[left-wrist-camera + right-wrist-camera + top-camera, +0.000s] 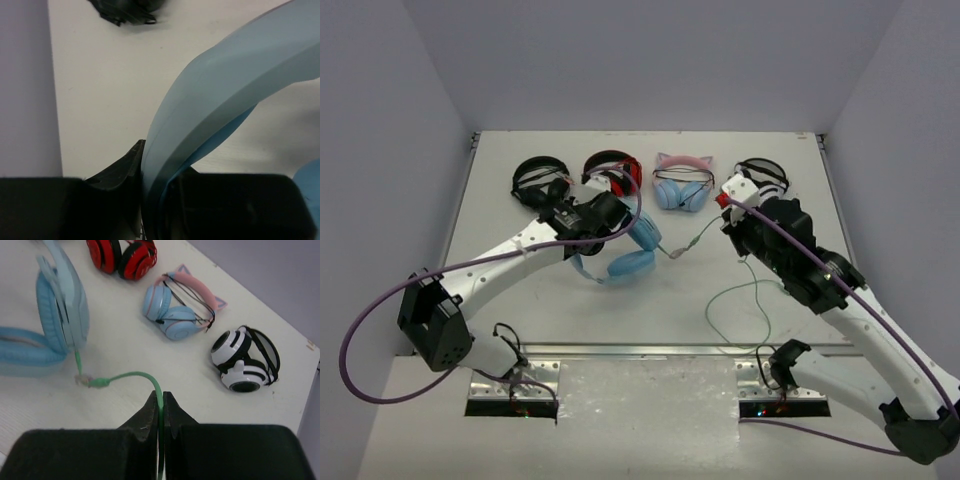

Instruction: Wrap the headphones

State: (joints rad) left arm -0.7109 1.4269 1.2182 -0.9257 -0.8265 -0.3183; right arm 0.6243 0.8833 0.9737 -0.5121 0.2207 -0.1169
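Headphones (625, 262) are found mid-table (650, 315), just in front of a row of four other pairs. Their headband (215, 95) is pinched between the fingers of the left gripper (152, 170), which are pressed against it on both sides.

The cable (132, 376) is clamped between the closed fingers of the right gripper (160, 402). From there it is seen arcing left to a small connector (92, 382) and up to one earcup (60, 305).

Top view only: slack cable is seen trailing in a loose loop (740, 300) on the table near the right arm, and a black pair (540, 180) is seen at the row's left end.

Right wrist view only: the pinch on the cable is resolved. The red pair (122, 257), cat-ear pair (175, 315) and white-and-black pair (242, 365) are seen beyond it.

Left wrist view only: the grip on the headband is confirmed.
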